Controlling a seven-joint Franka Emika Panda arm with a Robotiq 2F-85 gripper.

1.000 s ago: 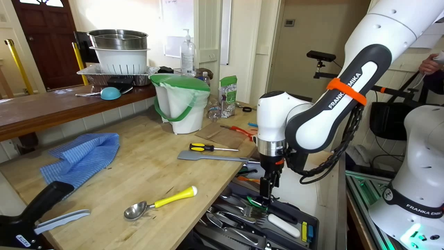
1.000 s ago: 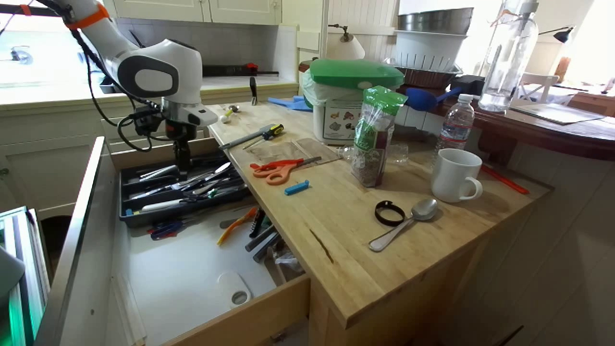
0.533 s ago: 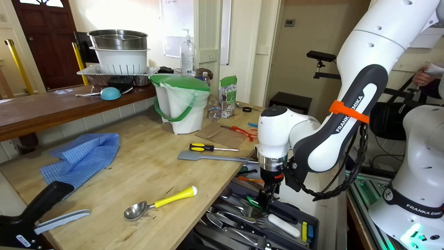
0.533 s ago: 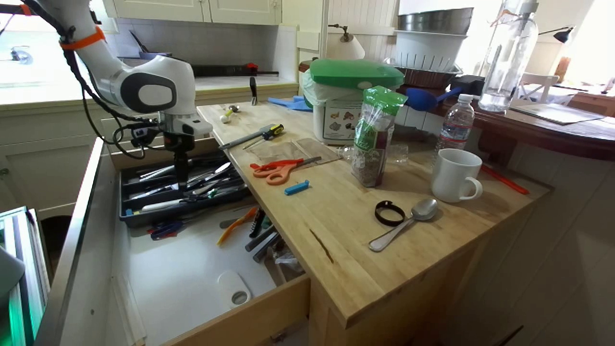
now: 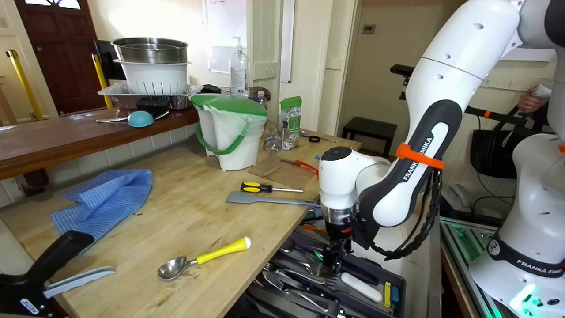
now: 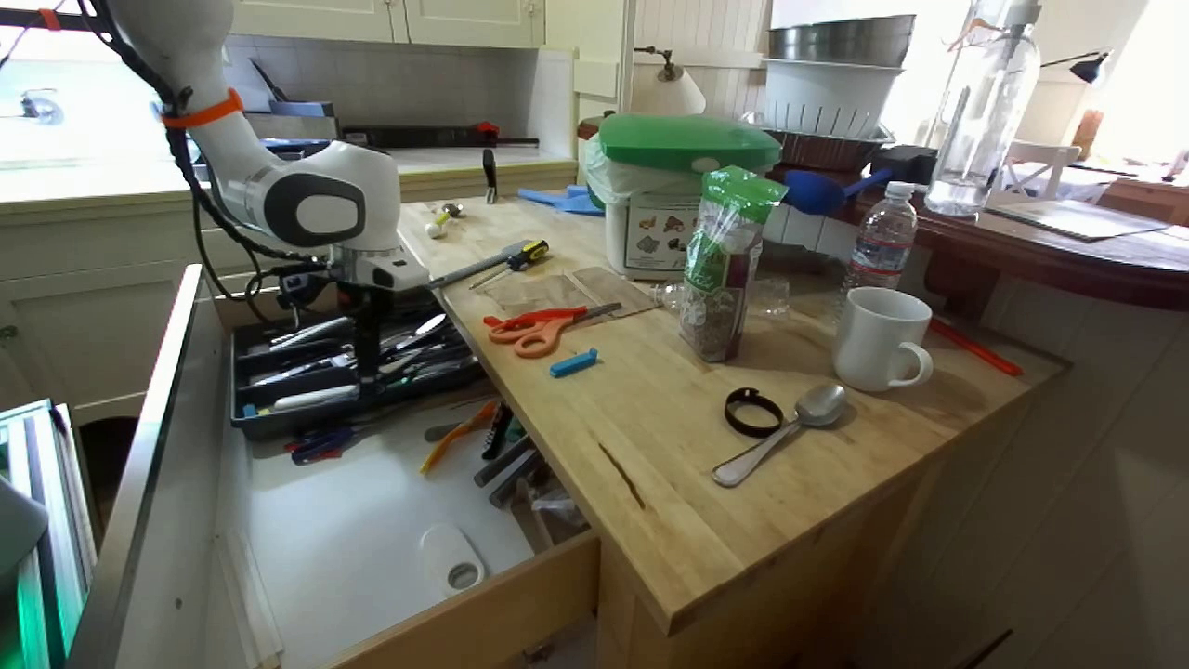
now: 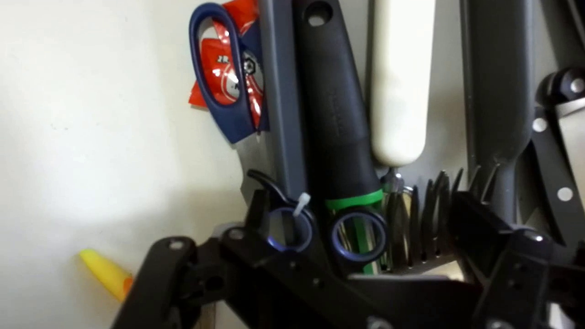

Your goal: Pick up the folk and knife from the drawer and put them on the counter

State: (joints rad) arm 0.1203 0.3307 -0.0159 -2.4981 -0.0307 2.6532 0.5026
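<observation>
Two utensils to fetch, and probably only at the first pick: alignment, ahead of any grasp. Poised low with a black two-fingered gripper [image 7: 363,208], spread wide and, going by the wrist view, holding nothing. Placed at the dark grey plastic utensil tray [image 6: 288,423], inside the wide wooden drawer [image 6: 353,548] with a white floor, in both exterior views. Impossible to tell whether touching any utensil.

Near the inner side of one finger, half in shadow: tines of a silver metal fork [image 7: 439,205], without a visible handle. Most likely the target. Close by: a smooth white rounded handle [image 7: 402,91] and a thick black handle with a green collar [image 7: 338,105]. Between the fingers too, a pair of black finger rings [image 7: 335,235] lined in blue. Beyond that same finger, a black riveted handle [image 7: 552,159], perhaps of the knife; too uncertain to name.

No sign of fork or knife on the long light-brown wooden counter [image 5: 190,225]; judge the placing as still to come.

Next: shift to centre the tines between the fingers, lower without snagging the rings, close on metal only, then lift over the tray wall to the counter. Afterward, back for the knife.
</observation>
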